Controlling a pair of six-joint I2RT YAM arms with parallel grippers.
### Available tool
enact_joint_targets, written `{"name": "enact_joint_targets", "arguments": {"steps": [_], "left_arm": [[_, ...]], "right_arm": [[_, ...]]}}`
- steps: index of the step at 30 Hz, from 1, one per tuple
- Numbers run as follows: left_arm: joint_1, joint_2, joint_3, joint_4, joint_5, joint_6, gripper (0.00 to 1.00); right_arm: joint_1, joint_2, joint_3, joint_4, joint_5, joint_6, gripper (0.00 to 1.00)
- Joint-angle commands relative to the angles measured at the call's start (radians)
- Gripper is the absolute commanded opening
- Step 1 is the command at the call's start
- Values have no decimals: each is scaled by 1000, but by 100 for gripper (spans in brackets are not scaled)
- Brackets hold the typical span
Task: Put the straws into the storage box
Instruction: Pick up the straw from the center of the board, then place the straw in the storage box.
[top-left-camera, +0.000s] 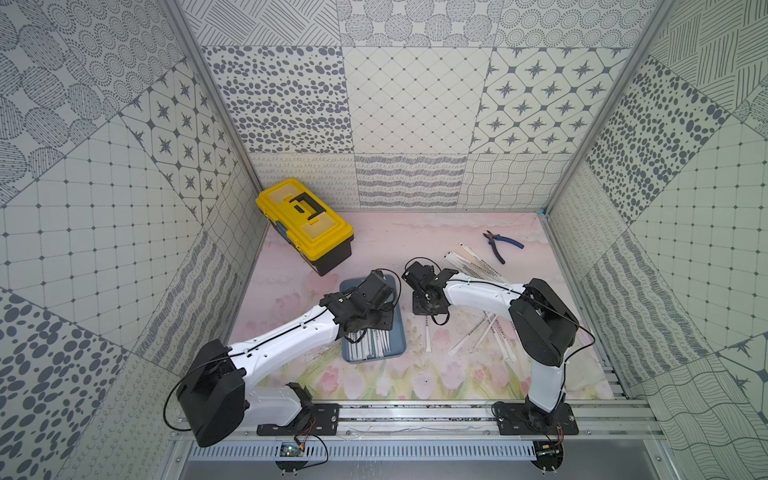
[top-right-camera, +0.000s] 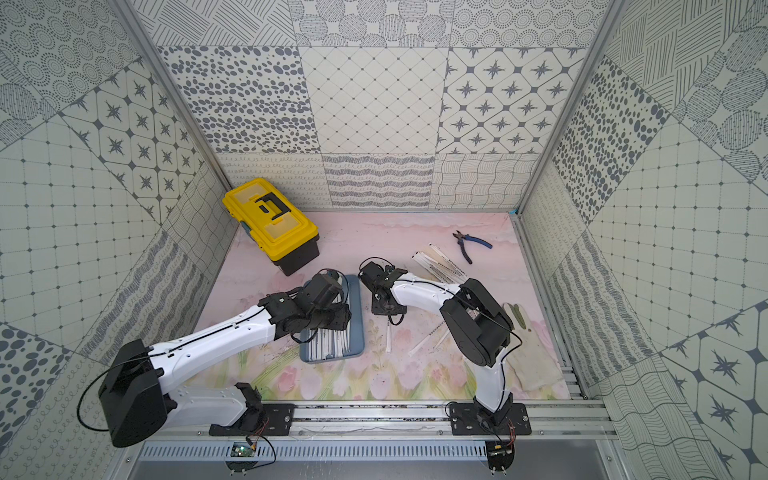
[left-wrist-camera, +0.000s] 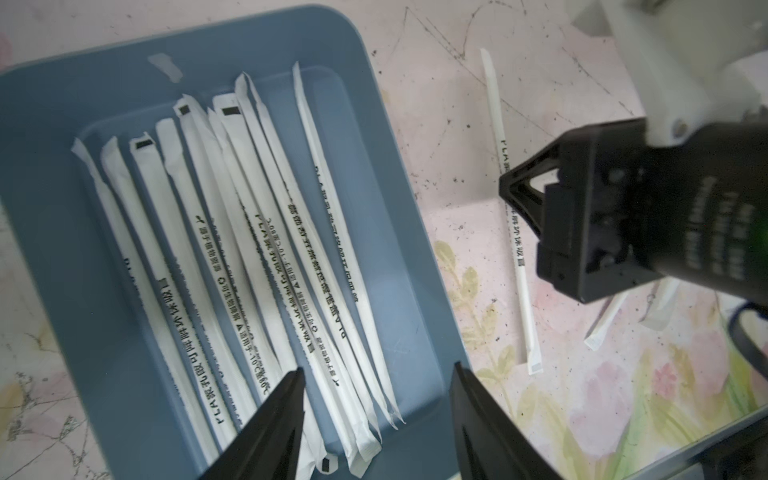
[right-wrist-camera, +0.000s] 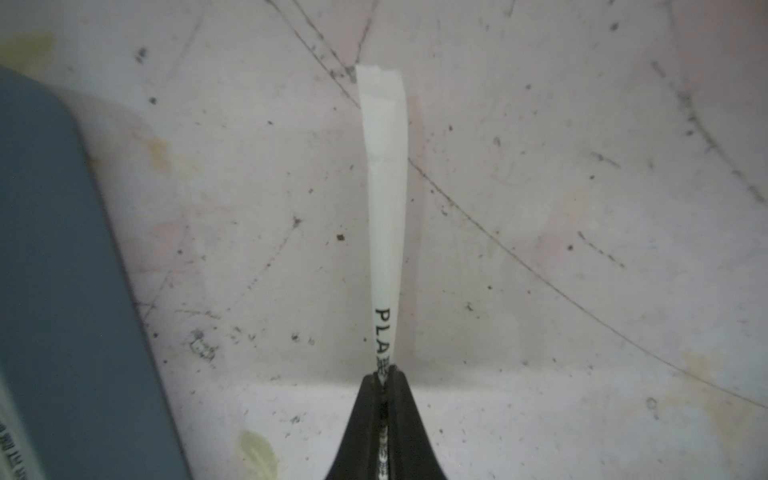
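1. At the far left, the yellow toolbox (top-left-camera: 305, 224) is kept shut near the back wall, well apart from the work. It is judged to play no part in the task.
2. The left hand (left-wrist-camera: 377, 370) is held over the storage box (left-wrist-camera: 54, 166) with its fingers spread and nothing between them. It is probably placed there so that incoming straws can be tidied.
3. Inside the storage box, a row of straws (left-wrist-camera: 257, 249) is laid lengthwise and roughly parallel. Bare floor is thus left along one side for more.
4. Just beside the box, the right hand (right-wrist-camera: 384, 376) is closed on a single straw (right-wrist-camera: 384, 208), low over the tabletop (right-wrist-camera: 582, 124). The grip is taken part-way along, next to the printed letters, so that one end sticks out free. Whether the straw is lifted cannot be told.
5. Farther right, loose straws (top-left-camera: 486, 332) are scattered on the tabletop, partly under the right arm. A second bundle (top-left-camera: 473, 264) is seen near the blue-handled pliers (top-left-camera: 500, 245). With these left outside, the task is judged to be well short of done.
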Motion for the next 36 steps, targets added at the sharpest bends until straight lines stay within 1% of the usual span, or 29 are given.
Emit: {"name": "enact_joint_targets", "arguments": {"steps": [1, 3, 5, 10, 14, 16, 21, 28, 33, 35, 36], "left_arm": [[104, -97, -38, -62, -57, 19, 60], [146, -130, -58, -64, -51, 27, 60], [165, -143, -69, -66, -41, 24, 60], [167, -157, -93, -50, 14, -13, 60], [168, -155, -97, -35, 26, -14, 60], [167, -148, -96, -27, 32, -15, 60], [167, -138, -96, -18, 42, -16, 60], [167, -134, -94, -18, 42, -8, 60], [167, -131, -90, -22, 37, -1, 60], [168, -132, -88, -24, 37, -2, 60], [167, -134, -88, -23, 37, -2, 60]], "right_arm": [[84, -78, 151, -22, 4, -33, 8], [118, -34, 210, -27, -12, -35, 8], [121, 20, 241, -4, -27, -24, 8], [121, 141, 304, 36, -31, -4, 8], [114, 196, 312, 28, -45, -4, 8], [105, 216, 303, 35, -73, 4, 8], [105, 253, 307, 43, -119, 15, 9], [109, 289, 338, 44, -124, 21, 12], [106, 277, 341, 43, -118, 24, 17], [106, 246, 332, 36, -116, 22, 20], [106, 216, 325, 29, -120, 22, 24]]}}
